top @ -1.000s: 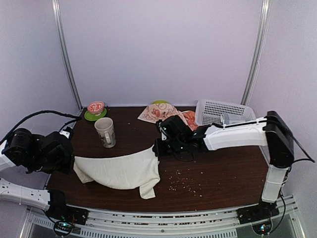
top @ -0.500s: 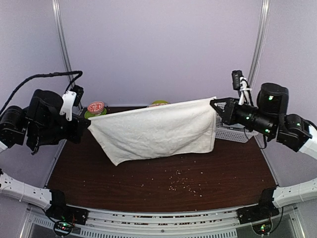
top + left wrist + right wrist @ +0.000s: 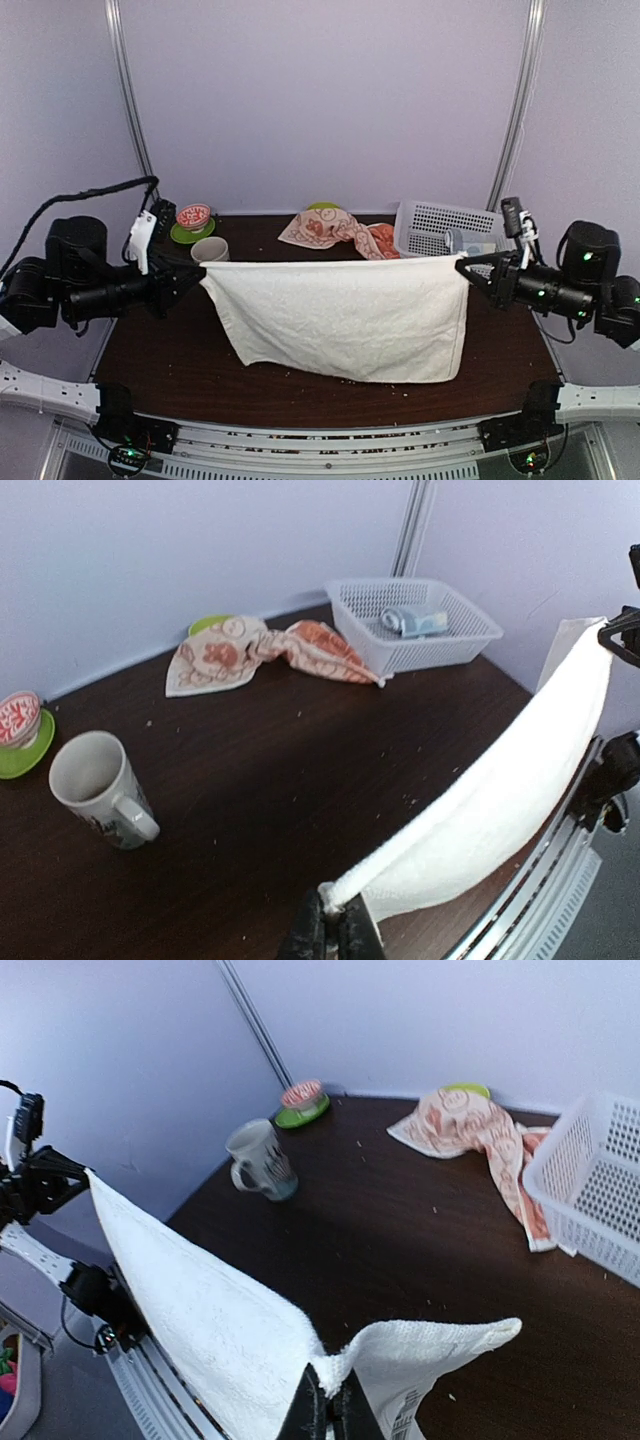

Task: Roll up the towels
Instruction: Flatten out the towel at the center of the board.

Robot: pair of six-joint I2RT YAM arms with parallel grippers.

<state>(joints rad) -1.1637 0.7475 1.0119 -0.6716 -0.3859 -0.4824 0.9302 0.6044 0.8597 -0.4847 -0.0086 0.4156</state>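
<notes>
Left hand (image 3: pixel 195 272) is clenched on one upper corner of the white towel (image 3: pixel 345 315), and the right hand (image 3: pixel 468 270) is clenched on the other upper corner. Each wrist view shows the cloth pinched between closed fingers. Between them the towel hangs stretched like a curtain, in front of the basket (image 3: pixel 450 222) and nearer to the arm bases. Its lower edge is at or just above the desk (image 3: pixel 510 350); I cannot tell if it touches.

The cloth looks light, soft and limp: it sags a little in the middle, and one lower corner hangs shorter than the other. It will not keep any shape alone. So I judge it must first lie flat on the desk, then be taken by one short edge, both corners together, and rolled.

A second towel (image 3: pixel 330 228), with an orange pattern, lies crumpled just left of the basket, and its end reaches the basket. A mug (image 3: pixel 208 250) stands far left of the basket, behind the hanging towel.
</notes>
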